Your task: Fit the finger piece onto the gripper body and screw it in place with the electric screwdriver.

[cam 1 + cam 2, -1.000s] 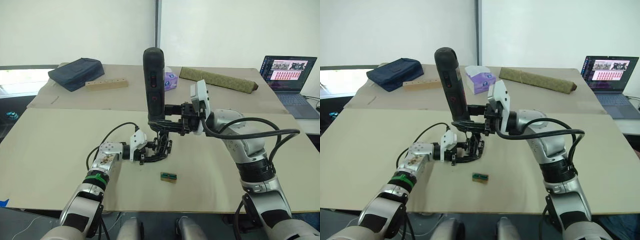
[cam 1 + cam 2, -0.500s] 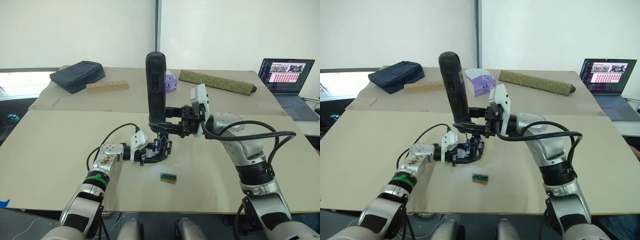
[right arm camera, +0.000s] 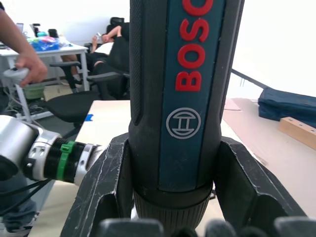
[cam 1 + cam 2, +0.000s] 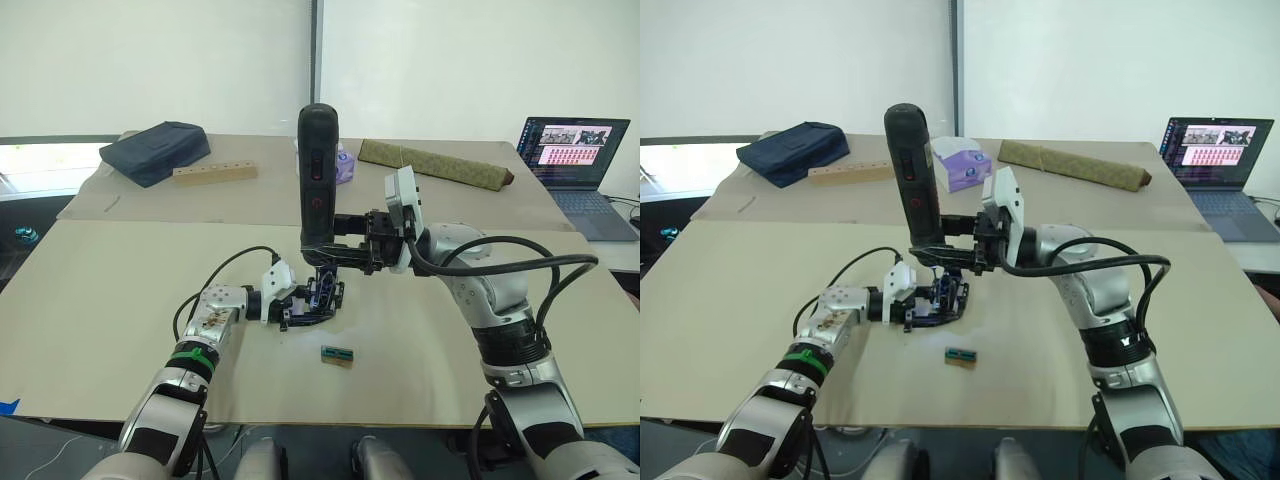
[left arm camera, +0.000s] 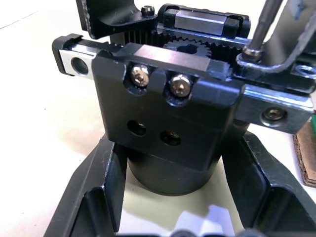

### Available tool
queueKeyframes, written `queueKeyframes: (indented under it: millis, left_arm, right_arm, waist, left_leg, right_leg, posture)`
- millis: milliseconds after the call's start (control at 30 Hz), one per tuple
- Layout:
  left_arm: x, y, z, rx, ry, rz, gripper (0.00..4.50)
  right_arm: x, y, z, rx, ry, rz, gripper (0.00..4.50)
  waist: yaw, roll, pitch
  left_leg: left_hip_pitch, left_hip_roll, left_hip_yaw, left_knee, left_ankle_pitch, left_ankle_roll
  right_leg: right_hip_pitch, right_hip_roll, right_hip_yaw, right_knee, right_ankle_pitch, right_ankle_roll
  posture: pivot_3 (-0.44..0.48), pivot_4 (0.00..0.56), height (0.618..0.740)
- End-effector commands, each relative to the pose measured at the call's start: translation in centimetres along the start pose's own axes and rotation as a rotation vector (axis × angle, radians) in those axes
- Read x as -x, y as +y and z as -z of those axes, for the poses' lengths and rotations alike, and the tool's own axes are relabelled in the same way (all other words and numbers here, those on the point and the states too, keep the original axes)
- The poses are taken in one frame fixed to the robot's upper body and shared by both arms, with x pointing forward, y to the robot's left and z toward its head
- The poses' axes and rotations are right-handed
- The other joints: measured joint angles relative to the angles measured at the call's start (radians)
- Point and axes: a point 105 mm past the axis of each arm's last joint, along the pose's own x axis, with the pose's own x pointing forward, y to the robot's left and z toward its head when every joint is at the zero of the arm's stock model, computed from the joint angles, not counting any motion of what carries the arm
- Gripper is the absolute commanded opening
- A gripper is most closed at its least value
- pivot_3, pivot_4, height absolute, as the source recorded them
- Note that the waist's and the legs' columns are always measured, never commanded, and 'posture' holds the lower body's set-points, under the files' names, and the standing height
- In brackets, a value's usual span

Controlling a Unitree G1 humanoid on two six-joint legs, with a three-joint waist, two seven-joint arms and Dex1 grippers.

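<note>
We see right pincer clamped on electric screwdriver, upright, bit on gripper body. Left pincer grips gripper body's base on desk.

electric screwdriver: matt dark plastic, glossy red lettering
gripper body: matt black, shiny metal screws
table: matt, beige
block: bare wood

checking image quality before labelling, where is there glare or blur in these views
Left eye view: the window strip at far left is blown out. Left wrist view: glare on the gripper body's metal rail, and the near fingers are soft. Right wrist view: the electric screwdriver is sharp, the room behind hazy.
</note>
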Motion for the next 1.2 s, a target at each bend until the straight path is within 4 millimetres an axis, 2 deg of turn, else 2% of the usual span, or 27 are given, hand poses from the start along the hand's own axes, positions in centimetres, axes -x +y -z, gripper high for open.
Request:
queueKeyframes:
  millis: [33,167,467,500,600,667,733,767,900,1000,1100,1200]
  left_arm:
    - [-0.3,-0.6,1.1,0.027,0.045,0.017,2.3]
    - [-0.1,-0.8,1.5,0.026,0.062,0.014,2.3]
    - [0.1,-1.1,2.3,0.07,0.09,0.015,2.3]
    - [0.2,-1.0,2.4,0.066,0.092,-0.001,3.32]
    - [0.8,-1.4,2.5,0.076,0.08,0.012,4.45]
    - [1.7,-1.3,2.5,0.02,0.073,-0.017,4.45]
    - [3.8,-1.2,2.9,-0.011,0.073,-0.059,4.45]
    - [4.5,-1.2,3.0,-0.013,0.072,-0.072,4.45]
    - [9.5,-2.0,3.2,-0.011,0.036,-0.14,4.45]
    - [12.5,-2.7,1.9,-0.083,-0.05,-0.205,4.45]
    - [13.9,-4.6,1.9,-0.087,-0.048,-0.185,4.45]
    - [14.1,-6.0,1.3,-0.092,-0.044,-0.15,4.45]
  right_arm:
    - [0.2,0.0,-3.0,0.042,-0.096,-0.038,1.9]
    - [0.5,-0.1,-5.0,0.089,-0.149,-0.064,1.9]
    - [1.1,0.6,-7.6,0.135,-0.212,-0.136,1.9]
    - [1.3,0.8,-8.1,0.142,-0.221,-0.145,1.9]
    - [2.0,1.4,-9.9,0.148,-0.244,-0.163,1.9]
    - [2.7,1.7,-10.7,0.155,-0.244,-0.162,1.9]
    - [4.5,1.8,-11.0,0.169,-0.209,-0.114,1.9]
    - [5.1,1.9,-11.0,0.172,-0.191,-0.095,1.9]
    - [9.1,2.1,-8.6,0.201,-0.078,0.097,1.9]
    - [11.9,2.3,-6.6,0.22,-0.046,0.253,1.9]
    - [13.5,3.4,-4.5,0.201,-0.007,0.329,1.9]
    - [13.9,4.6,-2.4,0.17,0.016,0.349,1.9]
  waist:
    - [0.0,0.0,0.001]
    - [0.0,0.002,0.003]
    - [-0.003,0.002,0.004]
    - [-0.005,0.002,0.004]
    - [-0.006,0.004,0.005]
    - [-0.008,0.004,0.005]
    - [-0.012,0.004,0.005]
    - [-0.014,0.004,0.005]
    - [-0.028,0.003,0.005]
    - [-0.042,0.006,0.007]
    - [-0.038,0.008,0.01]
    - [-0.035,0.008,0.011]
  left_leg:
    - [0.0,0.0,0.0,0.0,0.0,0.0]
    - [-0.002,0.0,0.0,0.0,0.0,0.0]
    - [-0.002,0.0,0.0,0.0,0.0,0.0]
    - [-0.002,0.0,0.0,0.0,0.0,0.0]
    - [-0.002,0.0,0.0,0.0,0.0,0.0]
    - [-0.002,0.0,-0.001,-0.001,0.0,0.0]
    - [-0.001,0.001,0.0,-0.002,0.0,0.0]
    - [-0.001,0.001,0.0,-0.003,0.0,0.0]
    - [0.003,0.003,0.0,-0.009,0.0,0.0]
    - [0.006,0.004,-0.001,-0.012,0.0,0.0]
    - [0.006,0.004,-0.001,-0.012,0.0,0.0]
    - [0.004,0.004,0.0,-0.012,0.0,0.0]
  right_leg:
    - [0.0,0.0,0.0,0.0,0.0,0.0]
    - [-0.002,0.0,0.0,0.0,0.0,0.0]
    - [-0.002,0.0,0.0,0.0,0.0,0.0]
    - [-0.002,0.0,0.0,0.0,0.0,0.0]
    - [-0.002,0.0,0.0,0.0,0.0,0.0]
    - [-0.002,0.0,0.0,0.0,0.0,0.0]
    - [-0.002,0.0,0.0,0.0,0.0,0.0]
    - [-0.002,0.0,0.0,-0.001,0.0,0.0]
    - [-0.001,0.0,0.0,-0.001,-0.001,-0.003]
    - [-0.002,0.0,0.001,0.001,-0.003,-0.006]
    - [-0.003,0.0,0.001,0.002,-0.003,-0.006]
    - [-0.003,-0.001,0.001,0.001,-0.003,-0.005]
  posture:
    - [0.0,0.15,0.74]
    - [0.0,0.15,0.74]
    - [0.0,0.15,0.74]
    - [0.0,0.15,0.74]
    - [0.0,0.15,0.74]
    - [0.0,0.15,0.74]
    - [0.0,0.15,0.74]
    - [0.0,0.15,0.74]
    - [0.0,0.15,0.74]
    - [0.0,0.15,0.74]
    - [0.0,0.15,0.74]
    - [0.0,0.15,0.74]
